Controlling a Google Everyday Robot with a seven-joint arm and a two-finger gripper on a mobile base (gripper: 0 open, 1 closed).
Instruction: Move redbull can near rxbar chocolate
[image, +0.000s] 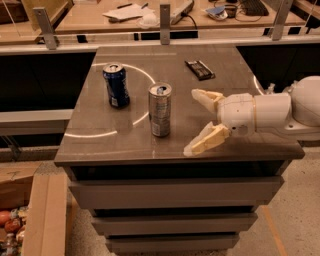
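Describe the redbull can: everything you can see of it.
The redbull can is a tall, slim silver-grey metal can with faint bluish markings and a shiny pull-tab top. It stands upright near the front middle of the table, touching nothing else. The open hand hovers to its right in the view, apart from it.

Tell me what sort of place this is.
Probably an office or lab workspace: a grey drawer cabinet serves as the table, and wooden desks behind carry white papers and a dark keyboard. The robot's cream pincer hovers open beside the tall silver-grey metal can.
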